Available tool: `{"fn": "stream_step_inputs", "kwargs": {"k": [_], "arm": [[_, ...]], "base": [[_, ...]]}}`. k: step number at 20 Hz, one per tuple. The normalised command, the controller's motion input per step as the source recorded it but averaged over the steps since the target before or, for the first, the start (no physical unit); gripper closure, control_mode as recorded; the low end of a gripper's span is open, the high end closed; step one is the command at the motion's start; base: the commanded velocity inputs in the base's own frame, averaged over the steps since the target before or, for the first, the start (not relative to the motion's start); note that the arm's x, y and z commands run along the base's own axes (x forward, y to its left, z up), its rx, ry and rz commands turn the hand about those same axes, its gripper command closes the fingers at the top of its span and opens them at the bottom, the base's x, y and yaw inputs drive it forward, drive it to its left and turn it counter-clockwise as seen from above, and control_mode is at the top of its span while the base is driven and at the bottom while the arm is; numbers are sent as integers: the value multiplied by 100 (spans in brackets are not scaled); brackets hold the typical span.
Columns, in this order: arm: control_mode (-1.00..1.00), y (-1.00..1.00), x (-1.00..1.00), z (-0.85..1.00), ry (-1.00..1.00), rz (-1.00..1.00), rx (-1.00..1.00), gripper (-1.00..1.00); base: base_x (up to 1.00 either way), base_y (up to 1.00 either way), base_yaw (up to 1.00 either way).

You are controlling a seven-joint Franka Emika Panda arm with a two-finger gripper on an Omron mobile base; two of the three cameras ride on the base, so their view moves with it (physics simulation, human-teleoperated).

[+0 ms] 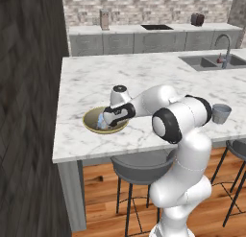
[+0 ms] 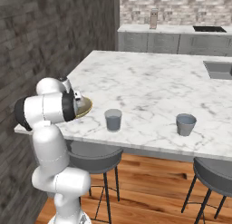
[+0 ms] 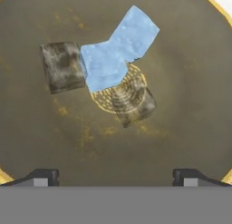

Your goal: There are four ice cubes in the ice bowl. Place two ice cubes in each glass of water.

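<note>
Gripper (image 3: pixel 116 177) is hanging low over the ice bowl (image 1: pixel 91 122) near the counter's (image 1: pixel 144 73) front left edge, fingers spread wide, holding nothing. Two light-blue ice cubes (image 3: pixel 118 51) are lying touching inside the bowl. Both glasses (image 2: pixel 113 119) (image 2: pixel 186 124) are standing well apart to its right.

The white arm is folding forward from its elbow and reaching low to the left, wrist bent downward. The gripper (image 3: pixel 116 177) is pointing straight down, its two dark fingertips (image 3: pixel 41 177) standing wide apart, holding nothing.
</note>
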Motion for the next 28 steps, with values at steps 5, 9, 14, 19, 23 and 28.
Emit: {"fn": "stream_step_inputs", "kwargs": {"k": [5, 9, 14, 19, 23, 28], "arm": [[-100, 0, 17, -15, 0, 0, 0, -100], [-100, 13, 45, -5, 0, 0, 0, -100], [-100, 1, 26, -15, 0, 0, 0, -100], [-100, 0, 14, -25, 0, 0, -2, -100], [-100, 4, 11, -19, 0, 0, 0, -100], [-100, 13, 28, -6, 0, 0, 0, -100]], "base": [[0, 0, 0], [0, 0, 0], [0, 0, 0], [0, 0, 0], [0, 0, 0], [0, 0, 0]]}}
